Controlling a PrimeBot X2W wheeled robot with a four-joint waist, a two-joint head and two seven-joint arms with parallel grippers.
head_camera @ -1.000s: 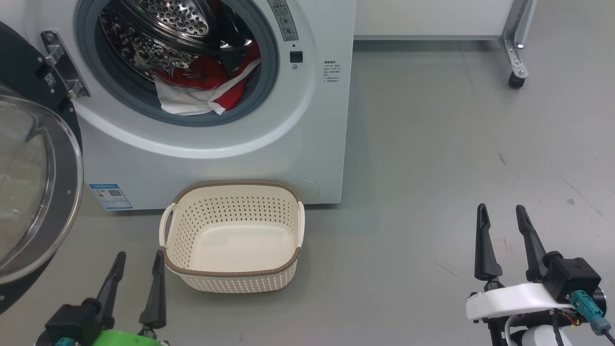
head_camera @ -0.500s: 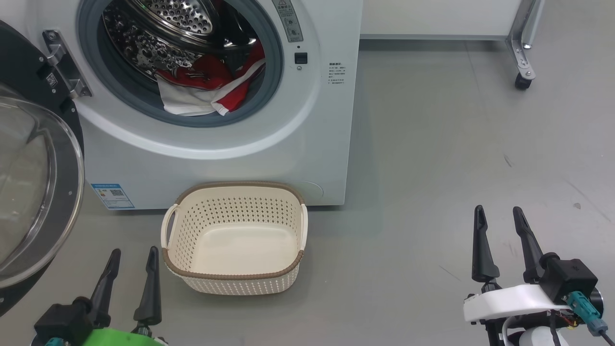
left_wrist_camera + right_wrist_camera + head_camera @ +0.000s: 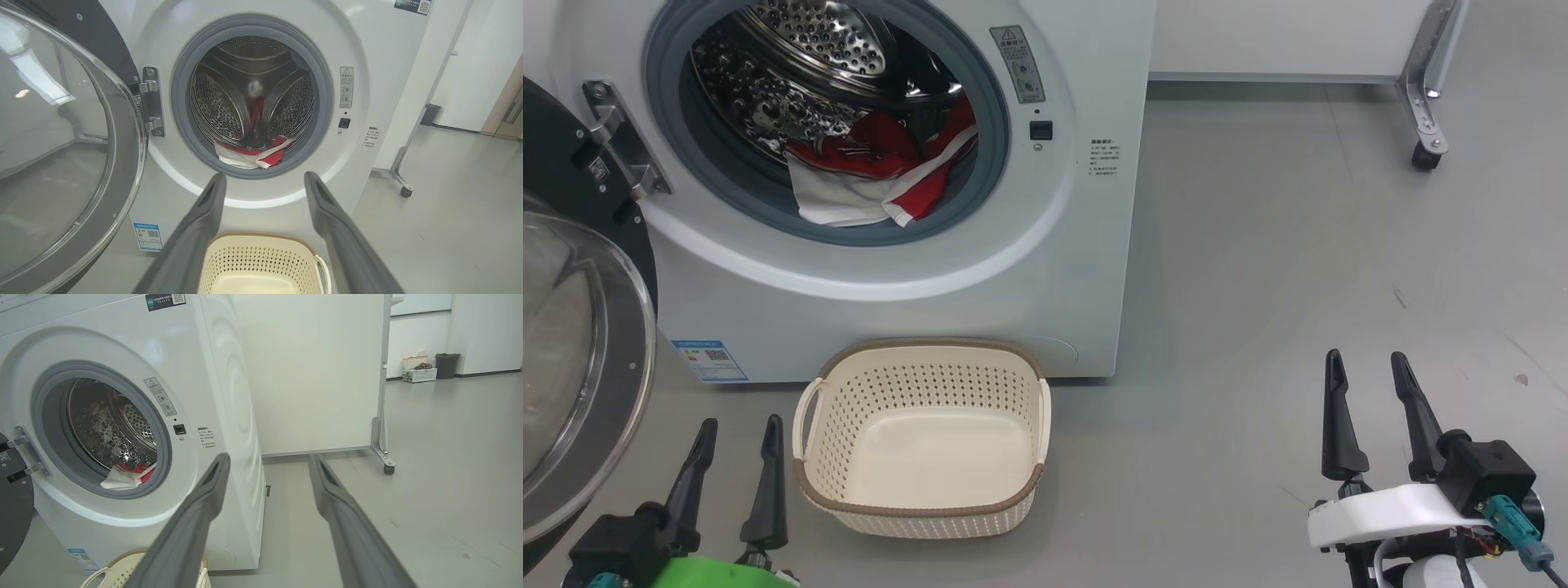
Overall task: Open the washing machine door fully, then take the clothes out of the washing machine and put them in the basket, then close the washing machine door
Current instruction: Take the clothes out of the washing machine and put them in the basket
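The white washing machine (image 3: 980, 269) stands ahead with its door (image 3: 580, 359) swung wide open to the left, glass bowl facing out. Red and white clothes (image 3: 874, 175) lie at the front of the steel drum, draped onto the grey seal; the clothes (image 3: 251, 154) also show through the opening in the left wrist view. The cream basket (image 3: 923, 437) sits on the floor against the washer's base, with nothing in it. My left gripper (image 3: 737, 431) is open, low, just left of the basket. My right gripper (image 3: 1368, 367) is open over bare floor, far right of the washer.
A white panel on a metal leg with a caster (image 3: 1423, 155) stands behind and right of the washer. Grey floor (image 3: 1298, 286) spreads wide to the right. In the right wrist view a dark bin (image 3: 446, 365) and a white crate (image 3: 417, 373) sit far off by the wall.
The head camera has shifted, so the washer and basket sit lower and further right in the picture. Both grippers stay open, and the clothes lie as before.
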